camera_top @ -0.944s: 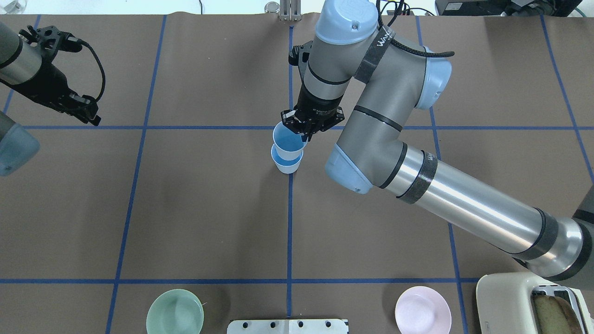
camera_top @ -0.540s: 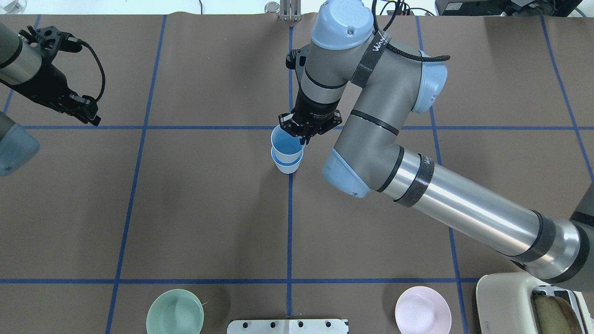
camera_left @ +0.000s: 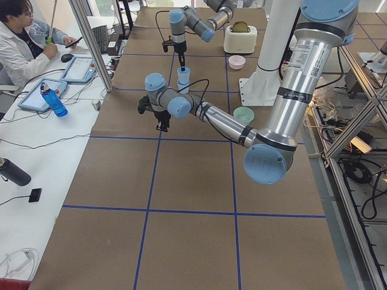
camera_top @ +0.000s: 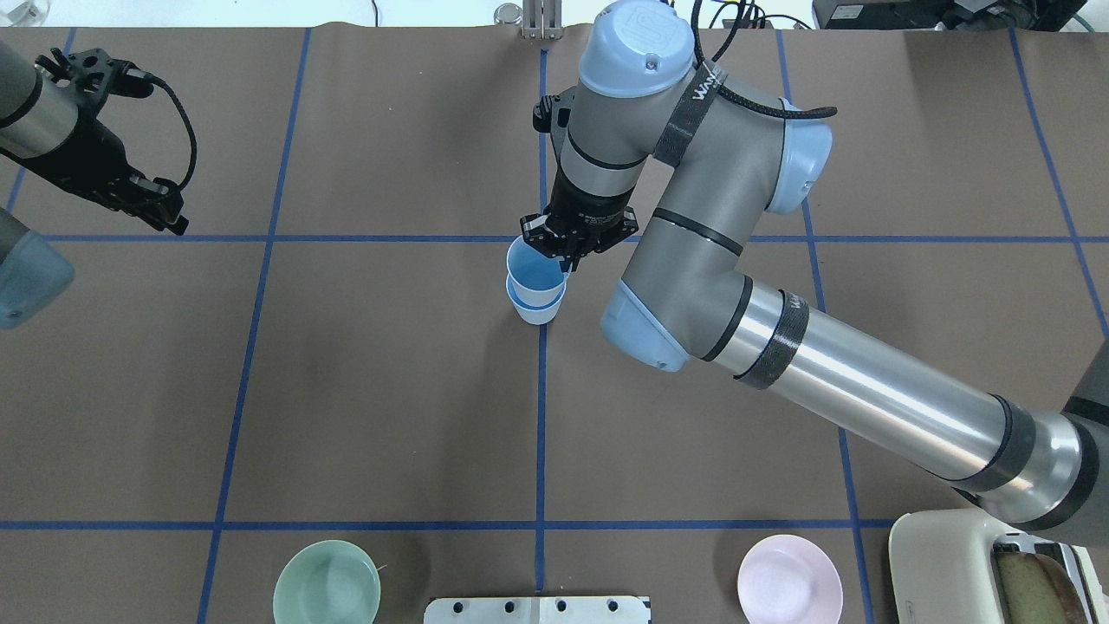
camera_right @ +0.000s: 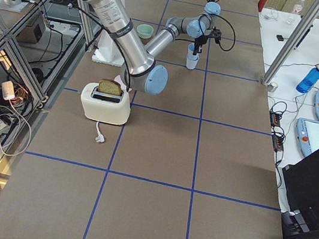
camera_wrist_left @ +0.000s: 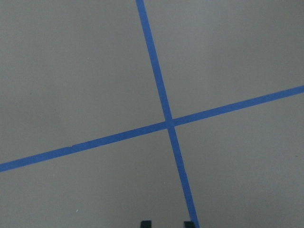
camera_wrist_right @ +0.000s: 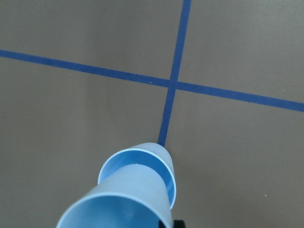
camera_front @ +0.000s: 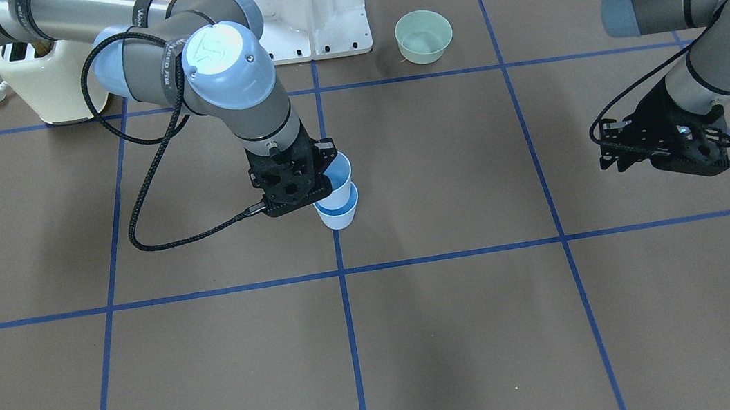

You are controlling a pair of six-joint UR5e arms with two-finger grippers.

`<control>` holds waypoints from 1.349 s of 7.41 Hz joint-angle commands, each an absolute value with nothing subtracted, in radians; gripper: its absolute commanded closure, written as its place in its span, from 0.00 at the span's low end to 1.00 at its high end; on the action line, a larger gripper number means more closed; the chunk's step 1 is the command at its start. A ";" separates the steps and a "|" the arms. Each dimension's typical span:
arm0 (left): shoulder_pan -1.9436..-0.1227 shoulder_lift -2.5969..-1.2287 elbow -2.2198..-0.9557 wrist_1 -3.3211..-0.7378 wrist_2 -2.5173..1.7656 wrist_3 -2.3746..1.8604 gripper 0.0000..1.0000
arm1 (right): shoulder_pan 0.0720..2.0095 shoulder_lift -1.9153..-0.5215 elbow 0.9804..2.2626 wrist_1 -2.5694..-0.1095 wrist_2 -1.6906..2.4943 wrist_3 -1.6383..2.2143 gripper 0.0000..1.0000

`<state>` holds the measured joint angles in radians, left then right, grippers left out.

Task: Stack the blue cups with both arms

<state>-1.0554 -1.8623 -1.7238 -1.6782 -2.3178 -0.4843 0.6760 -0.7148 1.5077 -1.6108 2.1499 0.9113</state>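
Two pale-blue cups stand at the table's middle on the blue centre line. The lower cup [camera_top: 538, 312] [camera_front: 338, 216] rests on the table. The upper cup [camera_top: 534, 269] [camera_front: 339, 172] sits partly inside it, tilted a little. My right gripper [camera_top: 565, 256] [camera_front: 327, 179] is shut on the upper cup's rim. The right wrist view shows the upper cup [camera_wrist_right: 118, 205] close below and the lower cup's rim [camera_wrist_right: 142, 159] around it. My left gripper [camera_top: 160, 206] [camera_front: 665, 153] hangs empty far to the left, with its fingertips [camera_wrist_left: 146, 223] apart.
A green bowl [camera_top: 327, 582] and a pink bowl [camera_top: 789, 579] sit near the robot's base [camera_front: 310, 10]. A cream toaster [camera_top: 988, 568] holding bread stands on the robot's right. An operator [camera_left: 18, 42] sits at the far side table.
My right arm has shifted slightly left and lowered the upper cup deeper into the lower one. The left arm has not moved.
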 commanded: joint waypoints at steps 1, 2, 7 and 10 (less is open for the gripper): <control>-1.055 -1.862 -1.724 -1.678 -2.318 -0.485 0.65 | 0.673 -0.715 1.488 -1.583 2.148 0.911 0.84; -1.055 -1.862 -1.724 -1.678 -2.318 -0.485 0.65 | 0.672 -0.716 1.488 -1.582 2.149 0.910 0.54; -1.124 -1.876 -1.718 -1.654 -2.379 -0.483 0.66 | 0.731 -0.751 1.508 -1.487 2.149 0.910 0.00; -1.239 -1.875 -1.712 -1.603 -2.404 -0.306 0.45 | 0.973 -1.048 1.701 -1.474 2.098 0.692 0.00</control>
<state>-1.1823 -1.8753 -1.7185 -1.6343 -2.3979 -0.4120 0.8547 -0.9190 1.6310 -1.4724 2.0928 0.8441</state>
